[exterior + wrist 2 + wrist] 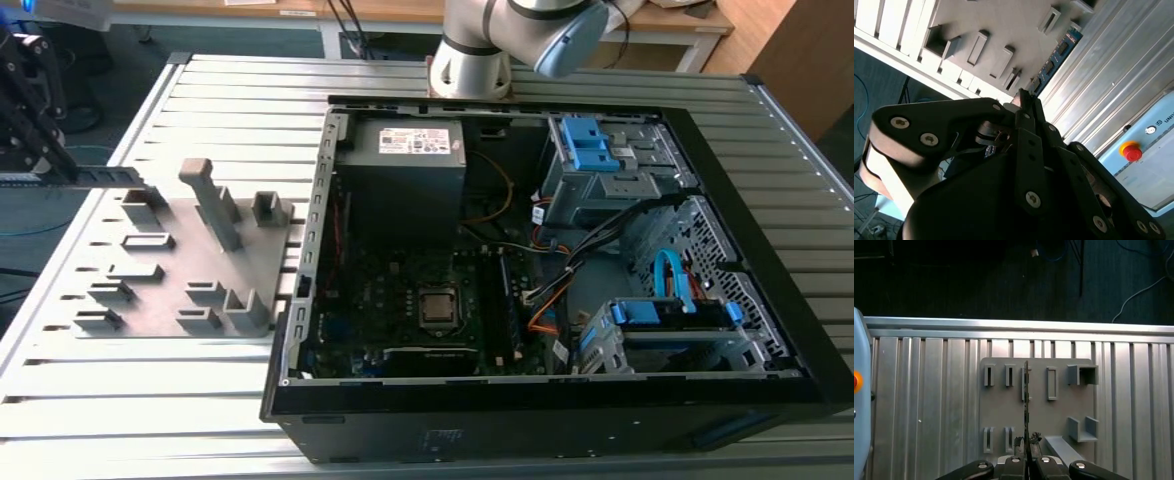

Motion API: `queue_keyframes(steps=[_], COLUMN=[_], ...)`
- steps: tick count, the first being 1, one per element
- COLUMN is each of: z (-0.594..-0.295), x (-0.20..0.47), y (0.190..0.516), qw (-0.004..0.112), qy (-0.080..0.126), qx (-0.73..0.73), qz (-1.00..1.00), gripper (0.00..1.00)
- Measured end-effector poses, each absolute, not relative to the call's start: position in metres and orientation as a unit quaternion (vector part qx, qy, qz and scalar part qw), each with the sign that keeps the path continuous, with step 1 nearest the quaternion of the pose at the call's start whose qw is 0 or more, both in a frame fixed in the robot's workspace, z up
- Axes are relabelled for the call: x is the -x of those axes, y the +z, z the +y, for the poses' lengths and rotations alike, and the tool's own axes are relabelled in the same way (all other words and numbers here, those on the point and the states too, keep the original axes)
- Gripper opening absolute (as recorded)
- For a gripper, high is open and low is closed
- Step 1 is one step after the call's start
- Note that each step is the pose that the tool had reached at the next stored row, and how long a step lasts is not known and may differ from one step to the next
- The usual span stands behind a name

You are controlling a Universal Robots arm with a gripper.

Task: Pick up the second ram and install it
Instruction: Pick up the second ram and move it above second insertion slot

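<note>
1. I am looking at a slatted silver aluminium table point(134, 400). It is carrying a large open black computer case point(441, 435) on the exterior view's right and a flat grey plastic fixture point(174, 290) with slots and upright ribs on the exterior view's left.
2. Inside the case I am seeing a dark motherboard point(374, 300) with a square silver processor socket point(437, 308), a grey metal power supply box point(400, 165), blue plastic drive brackets point(587, 140) and bundled cables. The case is lying right beside the fixture.
3. A pale blue control box with a round red stop button point(1131, 151) is sitting beside the table, and loose cables point(1144, 285) are trailing over the dark floor beyond the table's edge.
4. The fixture's tall grey ribs point(214, 205) are standing between the black gripper point(54, 172) and the case.
5. The second ram point(1026, 400), a long, thin, dark memory strip, is showing edge-on over the fixture's slot row in the first wrist view. In the second wrist view its chip-covered face point(1056, 57) is pointing out from the fingertips point(1024, 95) toward the fixture.
6. The gripper is pinching the strip near its middle, with its fingers closed to the card's thickness.
7. The strip's far end is not touching a slot.
8. The silver-grey arm's base point(470, 60) is standing behind the case, and the gripper is reaching over the fixture at the exterior view's far left, holding the strip level.
</note>
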State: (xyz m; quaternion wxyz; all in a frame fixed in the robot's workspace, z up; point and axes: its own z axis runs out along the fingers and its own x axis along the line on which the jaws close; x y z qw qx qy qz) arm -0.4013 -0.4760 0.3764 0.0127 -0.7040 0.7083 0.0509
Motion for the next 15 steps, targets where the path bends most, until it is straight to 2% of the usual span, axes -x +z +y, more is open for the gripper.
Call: queue_keyframes(steps=[15], z=[-0.476], x=[0.401], y=[0.394], qw=[0.014], qy=[0.052], qx=[0.704], qz=[0.708], gripper=[0.14])
